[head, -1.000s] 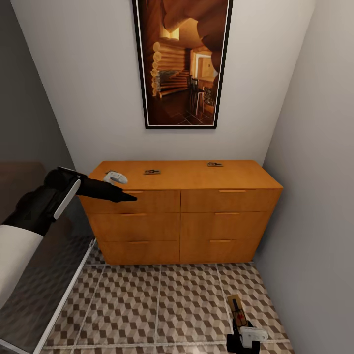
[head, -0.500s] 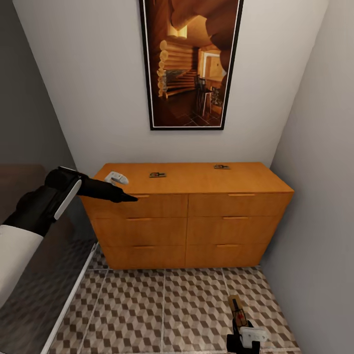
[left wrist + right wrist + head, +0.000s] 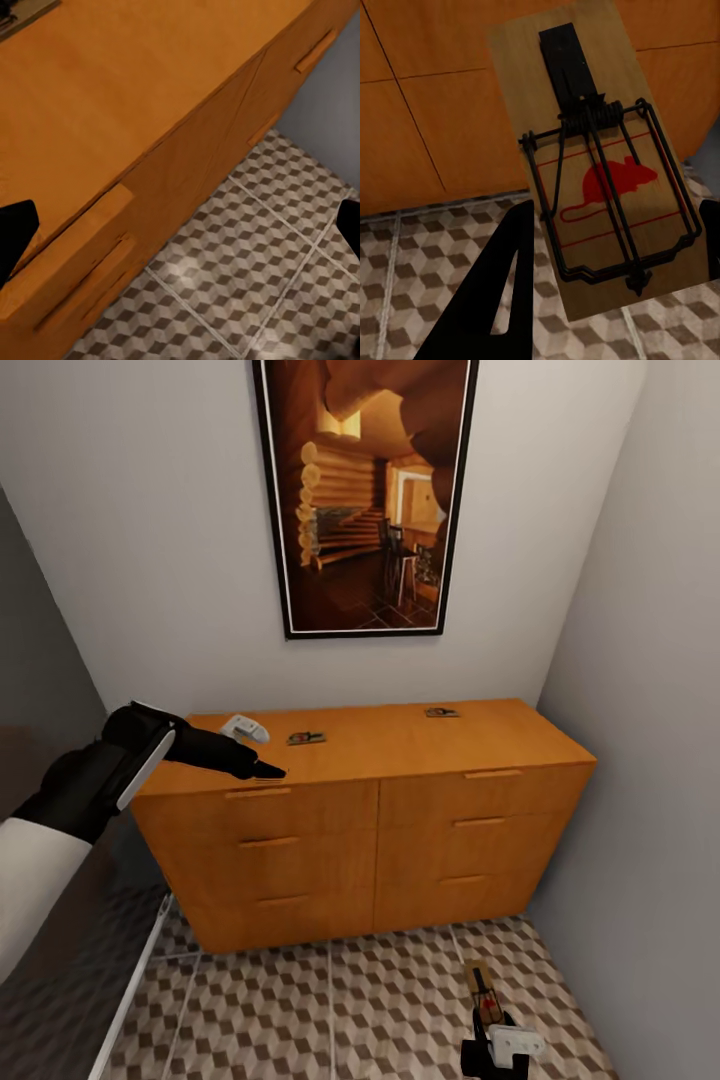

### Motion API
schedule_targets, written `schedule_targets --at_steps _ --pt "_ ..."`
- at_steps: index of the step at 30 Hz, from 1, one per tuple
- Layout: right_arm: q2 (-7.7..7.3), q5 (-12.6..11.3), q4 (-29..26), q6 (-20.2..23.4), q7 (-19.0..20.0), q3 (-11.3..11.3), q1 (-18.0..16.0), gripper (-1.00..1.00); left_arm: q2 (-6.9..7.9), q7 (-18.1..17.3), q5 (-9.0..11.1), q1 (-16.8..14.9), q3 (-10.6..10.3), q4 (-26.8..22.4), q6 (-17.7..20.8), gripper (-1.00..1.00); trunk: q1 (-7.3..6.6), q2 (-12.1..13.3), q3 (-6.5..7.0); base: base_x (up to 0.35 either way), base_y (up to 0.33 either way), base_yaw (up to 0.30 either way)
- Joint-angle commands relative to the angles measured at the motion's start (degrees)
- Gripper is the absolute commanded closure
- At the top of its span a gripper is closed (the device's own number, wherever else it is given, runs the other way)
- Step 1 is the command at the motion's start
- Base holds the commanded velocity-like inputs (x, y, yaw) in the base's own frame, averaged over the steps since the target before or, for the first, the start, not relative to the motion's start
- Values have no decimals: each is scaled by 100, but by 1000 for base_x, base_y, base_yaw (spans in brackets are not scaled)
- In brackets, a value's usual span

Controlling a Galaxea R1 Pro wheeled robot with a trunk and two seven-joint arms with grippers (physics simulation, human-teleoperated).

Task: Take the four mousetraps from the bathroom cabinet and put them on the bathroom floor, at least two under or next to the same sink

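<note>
- Right gripper (image 3: 487, 1032), low at the head view's bottom edge, clamped on a trap (image 3: 600, 165) that sticks out past its fingers above the floor (image 3: 330, 1000); the wrist view shows its red mouse print and wire bar.
- Left gripper (image 3: 262, 769) over the cabinet's (image 3: 400, 840) front top edge, jaws spread wide, nothing between them.
- Three more traps lie on the cabinet top: one hidden behind the left arm, near trap (image 3: 306, 738) just beyond the left gripper, far trap (image 3: 441, 712) toward the back right, well apart.
- Step, judged: left arm reaching for the near trap.
- To do it well: move forward over the board, come down with fingers straddling its short width, pinch the wood edges rather than the wire, lift straight up.
- Keep the right arm's hold steady and low meanwhile.
</note>
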Motion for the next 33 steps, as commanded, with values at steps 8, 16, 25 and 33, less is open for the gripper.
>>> schedule_targets --at_steps 8,16,25,33 --pt "3 -13 3 -11 -41 49 -7 100 8 21 45 -5 -23 -9 38 -100 3 -3 50 237 201 -217" --pt "3 -13 6 -11 -41 49 -9 100 11 14 47 -5 -26 -12 38 -100 3 -3 105 69 252 -217" --pt "3 -13 8 -14 -41 49 -4 100 9 12 48 -3 -27 -28 38 -100 3 -3 166 2 282 -217" --pt "3 -13 3 -19 -41 49 -5 100 8 13 50 -3 -27 -28 38 -100 3 -3 221 0 283 -217"
